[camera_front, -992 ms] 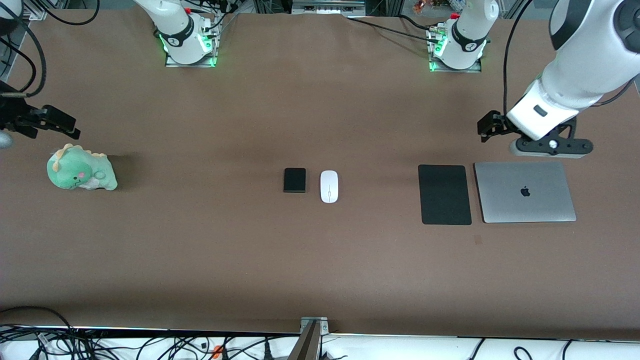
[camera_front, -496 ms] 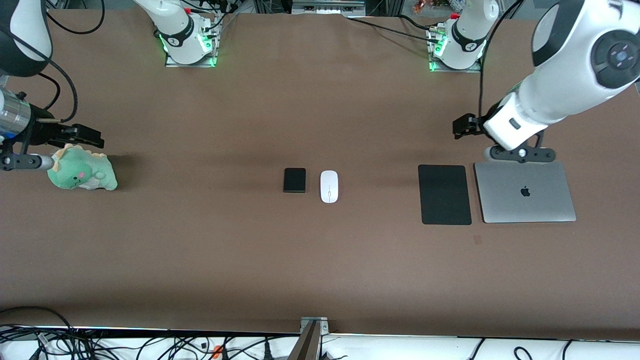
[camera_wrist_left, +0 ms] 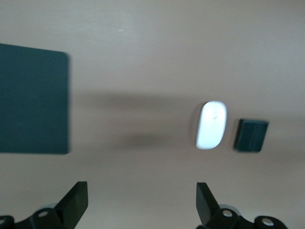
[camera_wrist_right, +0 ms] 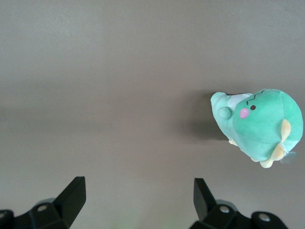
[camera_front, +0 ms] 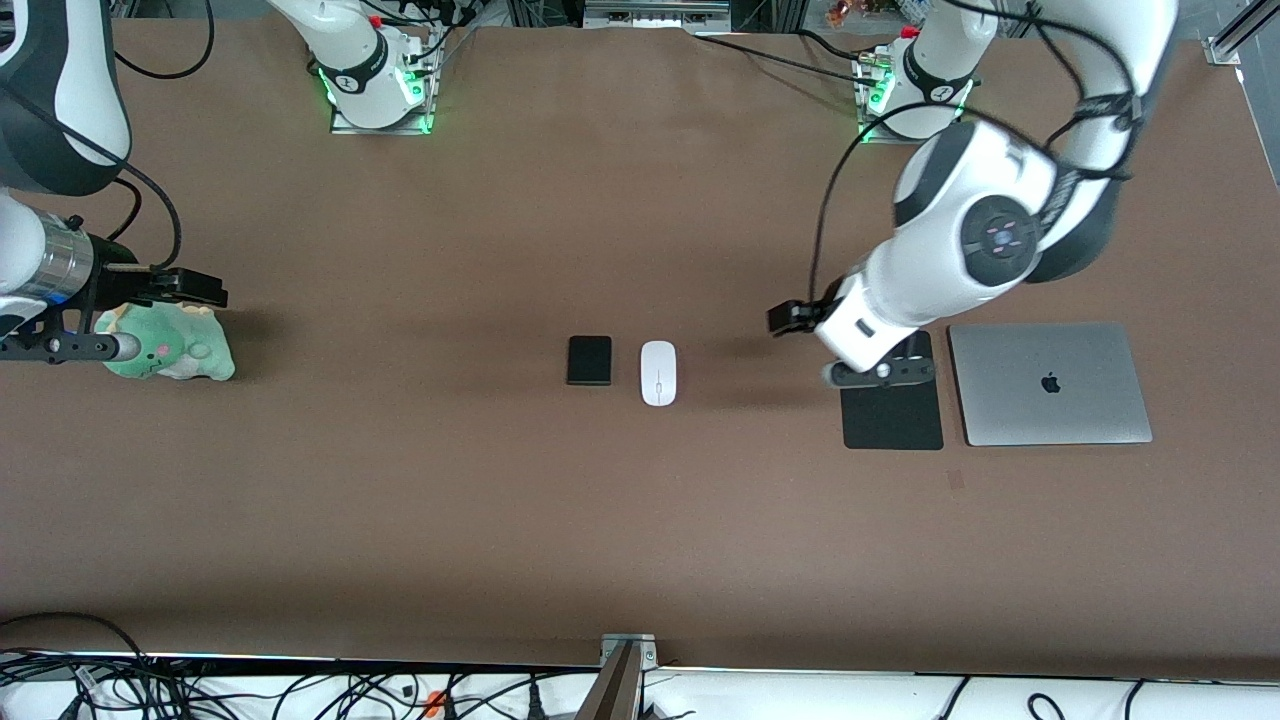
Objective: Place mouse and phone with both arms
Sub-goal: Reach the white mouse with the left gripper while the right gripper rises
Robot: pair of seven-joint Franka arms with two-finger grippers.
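- The mouse (camera_front: 658, 373) is lying on the brown table (camera_front: 500, 500) near its middle, just beside the phone (camera_front: 589, 360), which is sitting toward the right arm's end; the two are apart.
- The left gripper (camera_front: 790, 318) is hanging in the air over bare table between the mouse and the black pad (camera_front: 893, 415), its fingers (camera_wrist_left: 76, 202) spread wide and holding nothing.
- In the left wrist view, the mouse (camera_wrist_left: 211, 125) and the phone (camera_wrist_left: 251, 135) are showing side by side, well apart from the pad (camera_wrist_left: 32, 99).
- The closed laptop (camera_front: 1050, 384) is lying just beside the pad, toward the left arm's end.
- The right gripper (camera_front: 195, 288) is hovering by the green plush toy (camera_front: 175, 350), its fingers (camera_wrist_right: 71, 196) spread and gripping nothing.
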